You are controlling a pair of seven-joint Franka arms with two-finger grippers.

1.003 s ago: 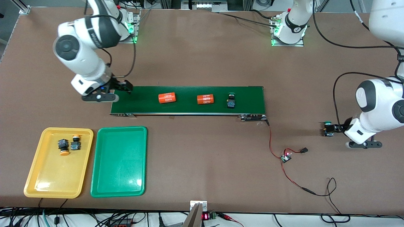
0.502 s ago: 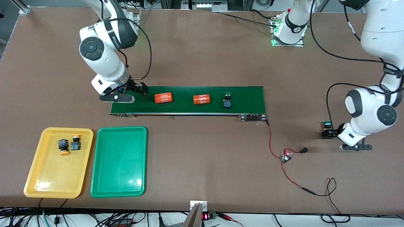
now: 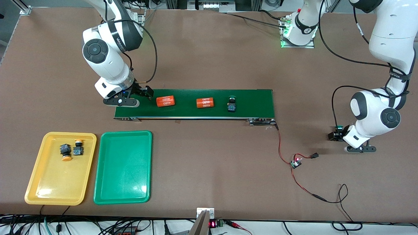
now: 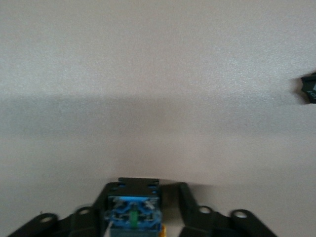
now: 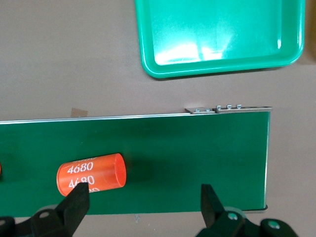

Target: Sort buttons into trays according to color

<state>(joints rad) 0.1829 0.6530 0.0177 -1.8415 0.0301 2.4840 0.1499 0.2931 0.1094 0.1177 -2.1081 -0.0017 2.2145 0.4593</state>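
Two yellow-capped buttons (image 3: 66,152) (image 3: 77,148) lie in the yellow tray (image 3: 42,189). The green tray (image 3: 122,189) beside it holds nothing; it also shows in the right wrist view (image 5: 219,34). A green-capped button (image 3: 232,105) rides on the dark-green conveyor belt (image 3: 254,104). My left gripper (image 3: 334,136) is closing on another green-capped button (image 3: 339,128), low over the bare table at the left arm's end; the left wrist view shows its blue body (image 4: 133,212) in the gripper (image 4: 146,191). My right gripper (image 3: 143,93) (image 5: 144,197) is open and empty over the belt's end.
Two orange cylinders with white numbers (image 3: 165,101) (image 3: 205,102) lie on the belt; the nearer one shows beside my right gripper's finger (image 5: 91,177). A red-and-black wire with a small circuit board (image 3: 296,162) runs from the belt across the table.
The cylinders and the button on the belt have moved toward the right arm's end. My left gripper has come down around its button. My right gripper moved over the belt's end, then held still.
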